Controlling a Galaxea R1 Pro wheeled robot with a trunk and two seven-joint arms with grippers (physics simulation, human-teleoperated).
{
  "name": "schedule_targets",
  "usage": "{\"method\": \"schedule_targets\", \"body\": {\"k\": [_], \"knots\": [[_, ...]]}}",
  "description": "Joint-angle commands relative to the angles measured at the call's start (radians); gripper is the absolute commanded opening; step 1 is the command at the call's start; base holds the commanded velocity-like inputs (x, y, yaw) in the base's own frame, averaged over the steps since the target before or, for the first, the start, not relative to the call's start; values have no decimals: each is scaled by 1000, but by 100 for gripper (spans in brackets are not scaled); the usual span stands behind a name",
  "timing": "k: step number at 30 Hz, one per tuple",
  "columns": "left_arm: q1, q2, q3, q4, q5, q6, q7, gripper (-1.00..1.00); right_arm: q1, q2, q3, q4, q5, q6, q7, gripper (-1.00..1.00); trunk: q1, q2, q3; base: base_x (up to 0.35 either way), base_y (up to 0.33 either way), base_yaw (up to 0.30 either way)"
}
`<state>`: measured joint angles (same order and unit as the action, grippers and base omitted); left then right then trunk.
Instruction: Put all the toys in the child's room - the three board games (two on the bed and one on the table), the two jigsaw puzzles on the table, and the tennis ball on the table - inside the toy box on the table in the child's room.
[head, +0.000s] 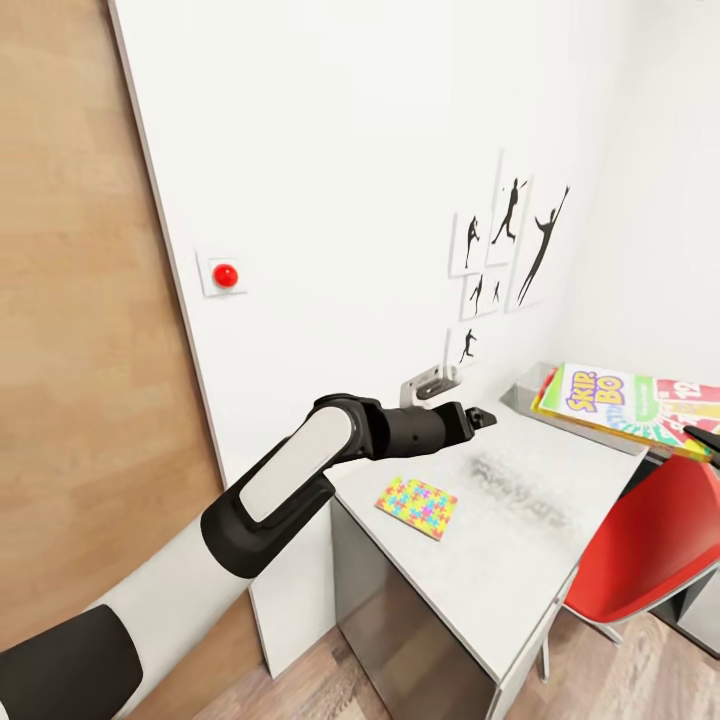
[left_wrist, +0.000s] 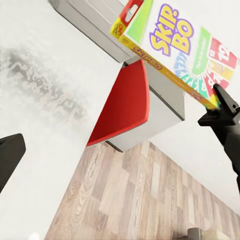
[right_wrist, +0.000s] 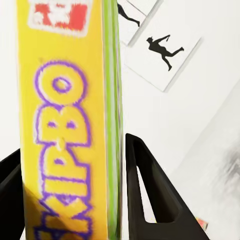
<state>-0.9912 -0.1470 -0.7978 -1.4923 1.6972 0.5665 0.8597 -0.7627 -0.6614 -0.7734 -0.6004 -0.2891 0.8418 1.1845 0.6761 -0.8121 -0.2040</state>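
Observation:
A Skip-Bo board game (head: 612, 402), yellow-green with a colourful print, hangs tilted over the far end of the table (head: 520, 540), with my right gripper (head: 702, 438) shut on its edge. The box (right_wrist: 65, 125) stands between the two black fingers (right_wrist: 150, 190). Below it shows the rim of the grey toy box (head: 523, 392). One jigsaw puzzle (head: 417, 506) lies flat near the table's near edge. My left gripper (head: 484, 417) hovers open and empty above the tabletop beside the wall. The same game box (left_wrist: 175, 45) and right gripper (left_wrist: 221, 102) show in the left wrist view.
A red chair (head: 650, 545) stands at the table's right side, seen too as the chair (left_wrist: 125, 105) in the left wrist view. Black sports silhouettes (head: 512, 245) hang on the white wall. A red button (head: 225, 275) sits on the wall at left. Wood-plank floor (left_wrist: 150, 200) lies below.

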Motion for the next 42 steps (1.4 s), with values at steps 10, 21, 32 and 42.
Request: {"method": "schedule_targets", "body": {"k": [10,21,32,42], "knots": [[0,0,-1,4,4,0,14,100,0,3,-1,-6,1,10,27,-100,-38,69,30,0,0,0],[-1,-2,-4,19,5,-2,14,100,0,-7,-1,-9,3,18,37,-100,-80,146,68,0,0,-34],[-1,-3,-7,38,5,-2,12,100,2,-6,-1,-12,4,23,76,-100,-123,223,106,0,0,-40],[-1,-3,-7,9,5,-2,14,100,27,1,-1,-37,8,23,128,-100,-161,293,137,0,0,-6]]}}
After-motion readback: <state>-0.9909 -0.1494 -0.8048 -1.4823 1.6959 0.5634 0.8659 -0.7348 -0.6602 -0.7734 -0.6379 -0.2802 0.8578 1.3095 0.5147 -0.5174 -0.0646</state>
